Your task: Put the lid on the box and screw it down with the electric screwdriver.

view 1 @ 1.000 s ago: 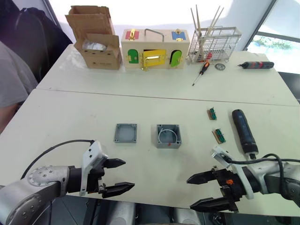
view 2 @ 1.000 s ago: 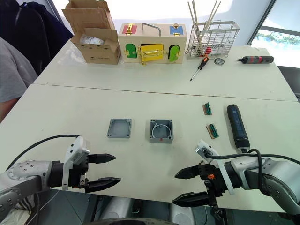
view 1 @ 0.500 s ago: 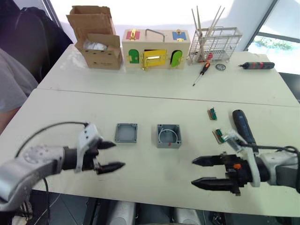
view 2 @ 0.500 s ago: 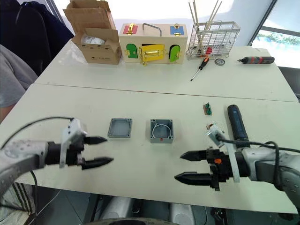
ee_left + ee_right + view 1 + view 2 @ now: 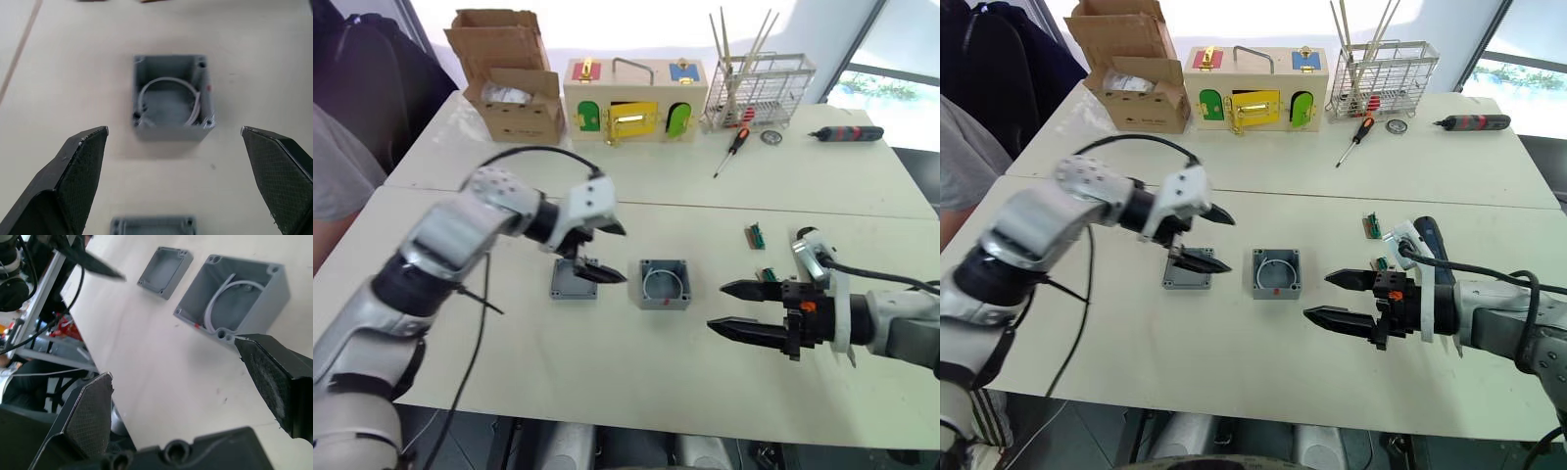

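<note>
Grey lid now has the left gripper swung over it from the near edge, fingers spread and empty. Right gripper, also spread and empty, has closed in on the box; it's nearly still now.

The left gripper covers part of the lid; the right arm hides most of the electric screwdriver, bit unseen
</note>
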Robot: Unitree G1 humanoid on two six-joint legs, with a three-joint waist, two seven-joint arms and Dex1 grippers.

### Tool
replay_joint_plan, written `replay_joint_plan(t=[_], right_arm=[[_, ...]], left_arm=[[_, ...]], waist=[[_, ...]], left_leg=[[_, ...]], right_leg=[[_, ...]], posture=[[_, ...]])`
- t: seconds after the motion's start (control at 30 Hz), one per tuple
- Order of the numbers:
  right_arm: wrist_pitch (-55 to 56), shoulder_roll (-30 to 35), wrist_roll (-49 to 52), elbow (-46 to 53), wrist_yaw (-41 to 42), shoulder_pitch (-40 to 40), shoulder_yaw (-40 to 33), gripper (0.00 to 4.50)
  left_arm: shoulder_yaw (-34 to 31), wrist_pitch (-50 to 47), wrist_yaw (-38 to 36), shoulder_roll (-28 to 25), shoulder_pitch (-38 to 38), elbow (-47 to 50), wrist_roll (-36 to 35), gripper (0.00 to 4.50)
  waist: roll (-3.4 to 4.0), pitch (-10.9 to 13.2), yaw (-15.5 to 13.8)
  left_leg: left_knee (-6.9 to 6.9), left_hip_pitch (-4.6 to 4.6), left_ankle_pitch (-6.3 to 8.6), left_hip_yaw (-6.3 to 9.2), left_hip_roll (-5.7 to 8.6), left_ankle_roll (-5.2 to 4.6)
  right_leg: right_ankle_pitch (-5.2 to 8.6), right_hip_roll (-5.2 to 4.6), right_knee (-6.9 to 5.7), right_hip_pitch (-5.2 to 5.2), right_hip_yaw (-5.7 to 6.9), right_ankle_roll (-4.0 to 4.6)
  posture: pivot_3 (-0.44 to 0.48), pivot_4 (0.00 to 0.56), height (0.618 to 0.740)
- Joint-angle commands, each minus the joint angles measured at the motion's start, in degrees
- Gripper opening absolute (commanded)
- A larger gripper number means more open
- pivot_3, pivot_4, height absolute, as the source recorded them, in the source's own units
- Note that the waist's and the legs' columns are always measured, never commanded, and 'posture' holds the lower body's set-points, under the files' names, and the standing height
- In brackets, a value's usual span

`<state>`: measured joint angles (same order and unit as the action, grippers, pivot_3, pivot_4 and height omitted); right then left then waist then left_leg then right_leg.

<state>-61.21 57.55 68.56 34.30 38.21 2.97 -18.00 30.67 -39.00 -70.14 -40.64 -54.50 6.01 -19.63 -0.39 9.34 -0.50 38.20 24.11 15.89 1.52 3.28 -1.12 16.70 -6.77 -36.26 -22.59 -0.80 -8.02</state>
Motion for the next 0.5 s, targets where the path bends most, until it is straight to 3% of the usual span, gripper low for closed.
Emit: replay_joint_plan(t=[0.03, 0.2, 0.5], right_arm=[[1.4, -1.1, -0.7, 3.2, -1.5, -0.8, 0.0, 4.48], [2.0, -2.1, -2.1, 5.7, -3.2, -5.2, -0.4, 4.48], [2.5, -3.6, 0.1, 7.5, -5.3, -8.6, -1.3, 4.48]], left_arm=[[3.5, 3.4, -1.0, 5.0, -3.0, -3.2, 5.1, 4.49], [6.0, 2.5, -1.3, 11.6, -3.8, -5.2, 8.2, 4.49], [5.6, -2.4, -2.6, 14.2, -4.2, -1.8, 8.4, 4.49]], waist=[[0.00, 0.0, -0.2], [-0.01, 0.0, -0.2], [-0.01, 0.0, -0.2]], left_leg=[[0.01, 0.00, 0.02, 0.01, -0.01, -0.04], [0.05, 0.04, 0.03, 0.03, -0.01, -0.06], [0.08, 0.02, 0.03, 0.06, -0.02, -0.06]], right_leg=[[0.00, 0.02, -0.03, 0.00, 0.01, -0.01], [0.00, 0.02, -0.05, -0.01, 0.01, -0.01], [0.00, 0.03, -0.14, -0.03, 0.01, -0.02]], posture=[[0.000, 0.150, 0.739], [0.000, 0.150, 0.739], [0.000, 0.150, 0.739]])
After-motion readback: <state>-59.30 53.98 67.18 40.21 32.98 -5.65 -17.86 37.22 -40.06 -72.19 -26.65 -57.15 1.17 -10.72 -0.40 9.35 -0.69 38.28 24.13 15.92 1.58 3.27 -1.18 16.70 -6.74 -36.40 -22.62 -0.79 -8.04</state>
